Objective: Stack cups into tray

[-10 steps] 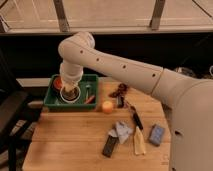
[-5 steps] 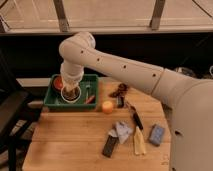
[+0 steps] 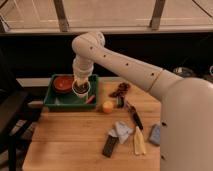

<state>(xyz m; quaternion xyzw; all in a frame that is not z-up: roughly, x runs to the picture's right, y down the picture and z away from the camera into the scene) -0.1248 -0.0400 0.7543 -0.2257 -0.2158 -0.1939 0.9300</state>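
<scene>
A small white cup (image 3: pixel 81 89) with a dark inside is held by my gripper above the green tray (image 3: pixel 56 102) at the table's left, just right of the red-brown bowl (image 3: pixel 63 83). My gripper (image 3: pixel 80 80) hangs straight down over the cup, at its rim. The wrist hides the cup's far side. I see no other cup.
A small orange ball (image 3: pixel 107 106) lies on the wooden table just right of the tray. A red item (image 3: pixel 90 99) lies in the tray's right end. Dark utensils (image 3: pixel 121 91), a cloth (image 3: pixel 121 130), a black block (image 3: pixel 109 145) and other small items lie to the right.
The gripper and the white cup have shifted a little to the right above the tray, and the red-brown bowl now shows more fully on their left.
</scene>
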